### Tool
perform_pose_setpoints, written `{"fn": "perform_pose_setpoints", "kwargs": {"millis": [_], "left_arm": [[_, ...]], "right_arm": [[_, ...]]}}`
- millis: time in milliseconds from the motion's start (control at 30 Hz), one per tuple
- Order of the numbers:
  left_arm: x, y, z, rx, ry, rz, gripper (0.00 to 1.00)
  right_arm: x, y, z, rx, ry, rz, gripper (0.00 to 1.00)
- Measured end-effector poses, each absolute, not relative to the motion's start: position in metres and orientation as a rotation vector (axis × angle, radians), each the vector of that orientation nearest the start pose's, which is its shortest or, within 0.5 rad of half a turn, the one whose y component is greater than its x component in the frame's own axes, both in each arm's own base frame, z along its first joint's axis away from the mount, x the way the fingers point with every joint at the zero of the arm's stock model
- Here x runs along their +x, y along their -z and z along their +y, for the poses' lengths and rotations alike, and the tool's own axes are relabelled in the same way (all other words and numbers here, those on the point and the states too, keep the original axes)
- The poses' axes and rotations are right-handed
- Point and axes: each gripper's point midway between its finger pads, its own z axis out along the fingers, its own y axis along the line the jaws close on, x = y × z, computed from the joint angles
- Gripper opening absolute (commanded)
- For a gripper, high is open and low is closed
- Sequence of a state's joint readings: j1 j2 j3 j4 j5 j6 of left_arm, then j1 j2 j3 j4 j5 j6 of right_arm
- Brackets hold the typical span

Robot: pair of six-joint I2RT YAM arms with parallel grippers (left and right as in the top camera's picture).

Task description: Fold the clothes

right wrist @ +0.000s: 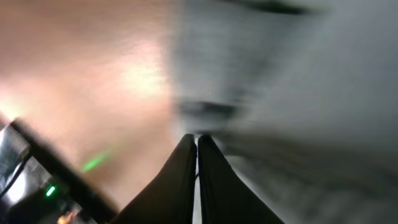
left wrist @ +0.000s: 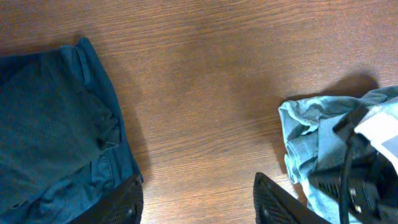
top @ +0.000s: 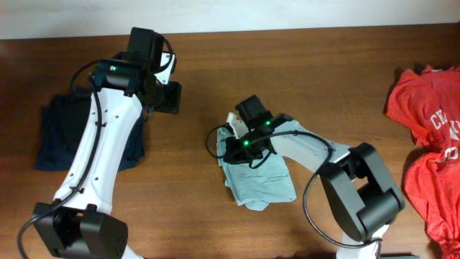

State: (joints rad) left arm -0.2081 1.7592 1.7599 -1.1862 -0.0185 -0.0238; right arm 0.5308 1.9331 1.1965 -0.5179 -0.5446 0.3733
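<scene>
The light blue garment (top: 269,180) lies folded in the middle of the worktop (top: 302,65), in a roughly rectangular packet, with a ragged lower edge. The right claw (top: 228,150) is down on the left edge of this garment. In the right wrist view its two fingers (right wrist: 180,180) are pressed together with no gap between them. That view is blurred, so I cannot tell whether cloth is pinched between the tips. Grey-blue fabric (right wrist: 298,93) fills the right side there and bare wood the left.

Well to the left of the light blue garment lies a navy garment (top: 61,133), roughly squared off and partly under the left arm. The left claw (top: 171,97) hangs up and to the left of the light blue garment, between the two pieces. In the left wrist view its fingers (left wrist: 124,202) stand wide apart with only bare wood between them. There, the navy garment's (left wrist: 50,124) edge is on one side and the light blue garment's (left wrist: 311,124) folds on the other.

Far to the right of the light blue garment, a red printed shirt (top: 431,137) is heaped at the worktop's right edge. Open wood stretches between it and the light blue garment, and also above that garment toward the far edge.
</scene>
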Motion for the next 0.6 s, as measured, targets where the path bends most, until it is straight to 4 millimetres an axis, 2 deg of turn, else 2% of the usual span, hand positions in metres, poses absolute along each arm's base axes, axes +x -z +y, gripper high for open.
{"fn": "perform_pose_setpoints", "kwargs": {"millis": [100, 167, 233, 300, 367, 467, 600], "left_arm": [[0.398, -0.205, -0.081, 0.249, 0.037, 2.747, 0.65], [0.398, -0.205, -0.083, 0.253, 0.051, 2.748, 0.65], [0.398, -0.205, -0.087, 0.268, 0.082, 2.744, 0.66], [0.398, -0.206, -0.094, 0.322, 0.134, 2.732, 0.66], [0.399, -0.208, -0.103, 0.386, 0.193, 2.711, 0.66], [0.396, -0.211, -0.12, 0.536, 0.292, 2.664, 0.66], [0.395, -0.209, -0.146, 0.746, 0.396, 2.591, 0.65]], "right_arm": [[0.301, -0.054, 0.282, -0.428, -1.02, 2.875, 0.15], [0.303, -0.075, 0.273, -0.428, -1.033, 2.838, 0.24], [0.309, -0.103, 0.256, -0.397, -1.03, 2.785, 0.27], [0.31, -0.129, 0.23, -0.324, -1.007, 2.766, 0.28], [0.305, -0.141, 0.208, -0.247, -0.986, 2.789, 0.28], [0.29, -0.139, 0.184, -0.163, -0.935, 2.885, 0.28], [0.274, -0.12, 0.168, -0.18, -0.794, 3.004, 0.28]]}}
